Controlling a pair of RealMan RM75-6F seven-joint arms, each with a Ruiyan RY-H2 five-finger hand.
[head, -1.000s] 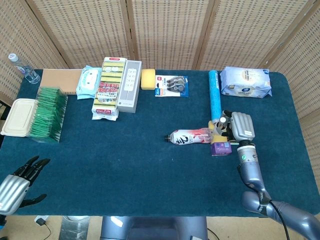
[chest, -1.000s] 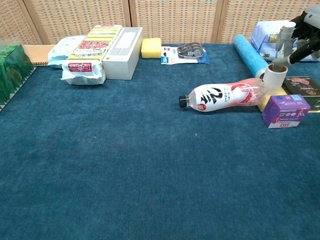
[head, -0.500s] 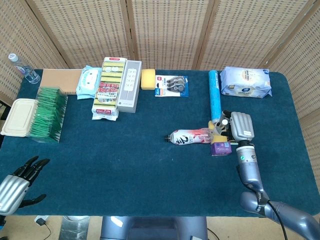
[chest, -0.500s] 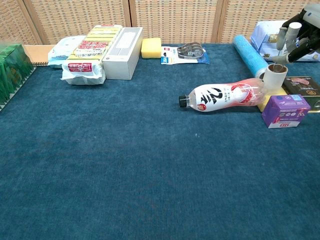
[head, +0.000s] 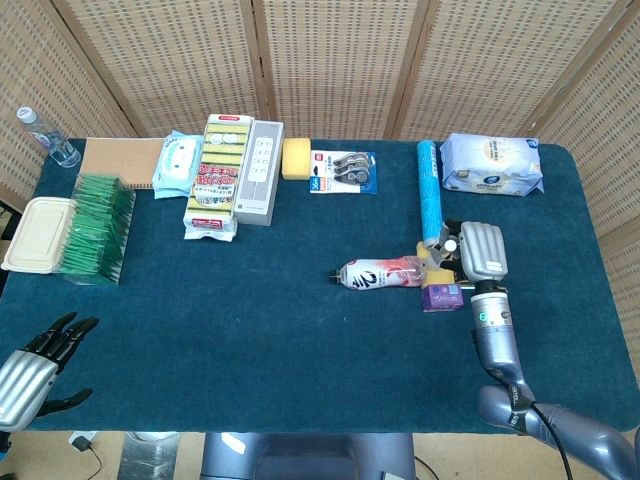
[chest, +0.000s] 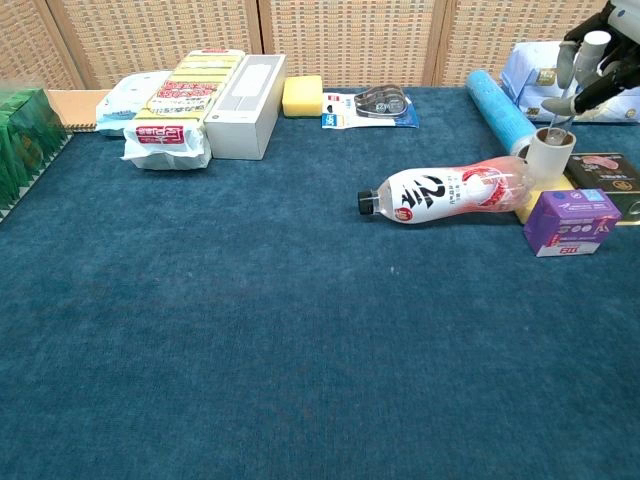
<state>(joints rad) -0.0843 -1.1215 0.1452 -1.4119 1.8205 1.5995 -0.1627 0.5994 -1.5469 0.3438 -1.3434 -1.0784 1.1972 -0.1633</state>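
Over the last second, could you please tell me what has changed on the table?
The right hand has moved slightly above the small white cylinder, holding a clear tube that reaches down into it. The lying red-and-white plastic bottle, the purple box and the left hand stayed as they were.

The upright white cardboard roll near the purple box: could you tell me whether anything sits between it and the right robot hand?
A clear tube does. The right robot hand hovers just above the white cardboard roll, holding the tube that reaches down into it; the purple box lies in front.
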